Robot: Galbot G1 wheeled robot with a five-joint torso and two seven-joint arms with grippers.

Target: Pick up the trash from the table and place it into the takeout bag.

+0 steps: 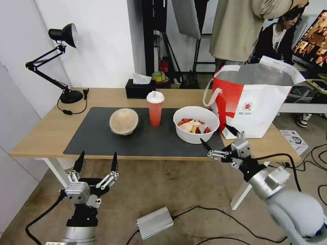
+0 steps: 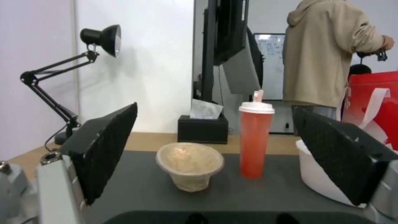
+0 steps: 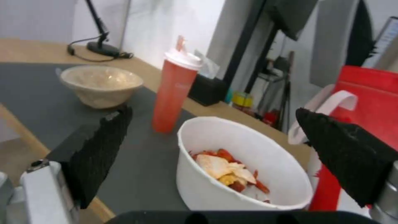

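Three pieces of trash sit in a row on the dark mat (image 1: 102, 136) of your tabletop (image 1: 41, 132). The beige bowl (image 1: 124, 121) sits upright toward your left. The red cup (image 1: 155, 109) with its white lid stands upright in the middle. The white bowl (image 1: 196, 124), with red and pale food scraps inside, is toward your right. None of the three touches another.

Just beside the white bowl, at the right end of the tabletop, the takeout bag (image 1: 253, 102) stands upright with its mouth open and the foil lining showing. One white loop handle hangs down its red side.

Your right gripper (image 1: 216, 135) hovers at the front edge of the tabletop, just in front of the white bowl, fingers spread wide and holding nothing. From the right wrist view the bowl lies between the two black pads (image 3: 99, 149). Your left gripper (image 1: 96, 161) hovers out in front of the front edge of the tabletop, over the floor, also spread wide and empty, pointed toward the beige bowl.

Behind the cup you have a black tissue box (image 1: 139, 88), and a black desk lamp (image 1: 64, 61) stands at the far left corner.
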